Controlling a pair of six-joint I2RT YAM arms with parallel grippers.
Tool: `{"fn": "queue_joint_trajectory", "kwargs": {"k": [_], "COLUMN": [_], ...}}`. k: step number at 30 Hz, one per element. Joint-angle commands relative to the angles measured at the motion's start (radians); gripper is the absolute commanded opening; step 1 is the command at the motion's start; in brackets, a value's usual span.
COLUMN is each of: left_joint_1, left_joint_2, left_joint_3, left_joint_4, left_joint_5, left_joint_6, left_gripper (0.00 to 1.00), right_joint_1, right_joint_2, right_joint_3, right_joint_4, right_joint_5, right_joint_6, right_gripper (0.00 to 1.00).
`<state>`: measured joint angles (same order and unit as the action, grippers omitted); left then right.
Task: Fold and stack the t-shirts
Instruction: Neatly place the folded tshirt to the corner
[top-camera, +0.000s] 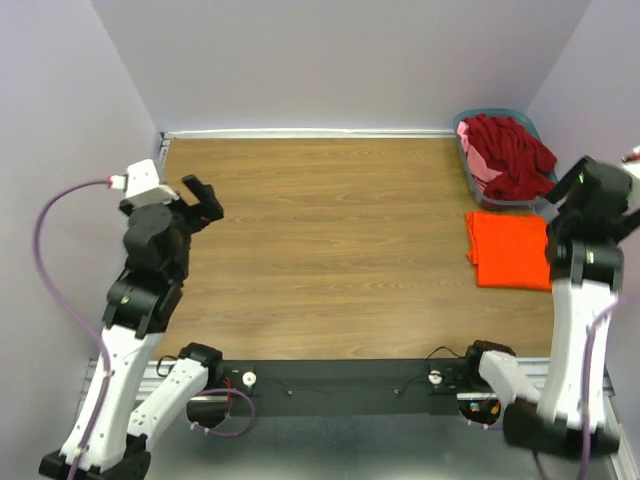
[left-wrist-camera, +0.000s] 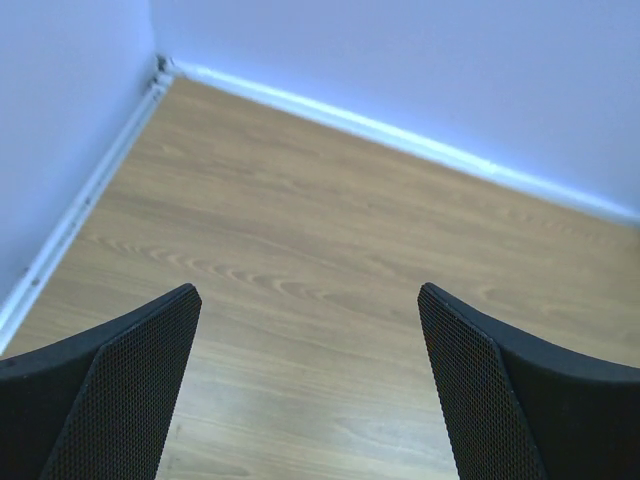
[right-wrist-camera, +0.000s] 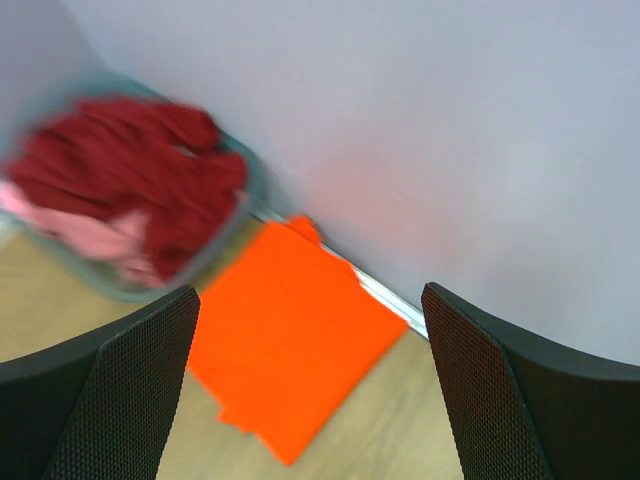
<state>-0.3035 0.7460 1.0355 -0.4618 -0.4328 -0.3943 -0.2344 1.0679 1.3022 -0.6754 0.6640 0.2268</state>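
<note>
Lying flat near the right edge of the brown wood-grain table (top-camera: 320, 230), the bright orange fabric t-shirt (top-camera: 510, 250) is folded into a tidy rectangle. It sits just on the near side of the grey-blue plastic basket (top-camera: 497, 111), which stands in the far right corner against the pale lilac walls (top-camera: 300, 60). Whether shirt and basket touch cannot be told. Inside the basket a crumpled dark red fabric t-shirt (top-camera: 512, 155) is heaped above the rim, and a soft pink fabric garment (top-camera: 478, 170) shows beneath it on the basket's left side. The right gripper (right-wrist-camera: 308, 292) hangs above the orange shirt with its two black mesh-textured fingers (right-wrist-camera: 140, 390) spread wide and nothing between them, clear of the cloth. Its wrist view is somewhat blurred, yet it shows the folded shirt lying between the fingers' tips and the basket up to the left. The left gripper (left-wrist-camera: 306, 290) is far across the table near the left wall, raised over bare wood, its jaws likewise parted wide and holding nothing. A purple cable (top-camera: 45, 240) loops from the left arm's wrist down along that wall
</note>
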Motion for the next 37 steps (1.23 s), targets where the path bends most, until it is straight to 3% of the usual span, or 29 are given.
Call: {"fn": "queue_joint_trajectory", "kwargs": {"k": [1, 8, 11, 17, 24, 37], "left_joint_1": [-0.003, -0.023, -0.045, -0.048, -0.049, -0.049], "left_joint_2": [-0.054, -0.252, -0.333, -0.673, -0.671, -0.678], "left_joint_3": [0.108, 0.21, 0.175, 0.038, 0.028, -0.041], "left_joint_4": [-0.226, -0.261, -0.238, -0.04, -0.116, -0.077], "left_joint_5": [-0.156, -0.26, -0.314, -0.307, -0.297, -0.25], "left_joint_6": [-0.055, -0.038, 0.014, 0.146, 0.098, 0.084], "left_gripper": [0.99, 0.99, 0.99, 0.99, 0.99, 0.99], "right_joint_1": [0.023, 0.038, 0.038, 0.047, 0.047, 0.047], "right_joint_2": [-0.234, -0.615, -0.716, -0.793, -0.807, -0.806], "right_joint_3": [-0.07, -0.083, -0.066, -0.081, -0.058, -0.035], "right_joint_4": [-0.087, -0.125, -0.136, -0.199, -0.21, -0.216], "right_joint_5": [-0.164, -0.312, -0.375, -0.487, -0.481, -0.523], "right_joint_6": [0.075, 0.056, 0.016, -0.017, -0.032, -0.041], "right_gripper": [1.0, 1.0, 1.0, 1.0, 1.0, 1.0]}}
